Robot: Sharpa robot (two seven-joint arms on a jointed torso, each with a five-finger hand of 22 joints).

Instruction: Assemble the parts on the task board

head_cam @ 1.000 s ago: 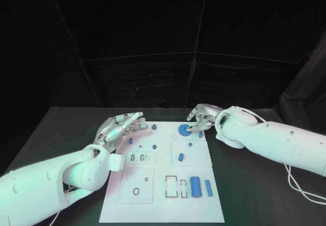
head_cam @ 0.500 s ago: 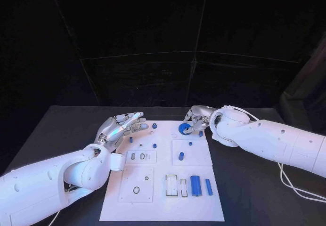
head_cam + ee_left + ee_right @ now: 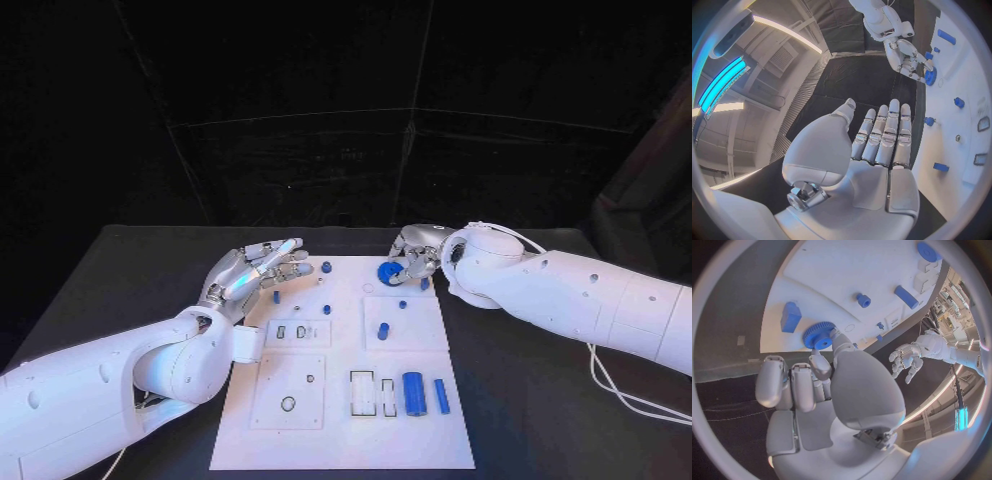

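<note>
Blue toothed gear [image 3: 819, 335] — pinched, prob., by right robot hand [image 3: 826, 385].

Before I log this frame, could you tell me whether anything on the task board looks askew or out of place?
Nothing looks askew: the right hand pinches the blue gear at the far edge of the task board, but it lies flat. The left hand hovers open.

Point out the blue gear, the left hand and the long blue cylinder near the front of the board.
blue gear [image 3: 819, 335], right wrist view, on its toothed face.
left hand [image 3: 260, 268], head view, on the open palm.
long blue cylinder [image 3: 414, 393], head view, on the middle of its body.
</note>
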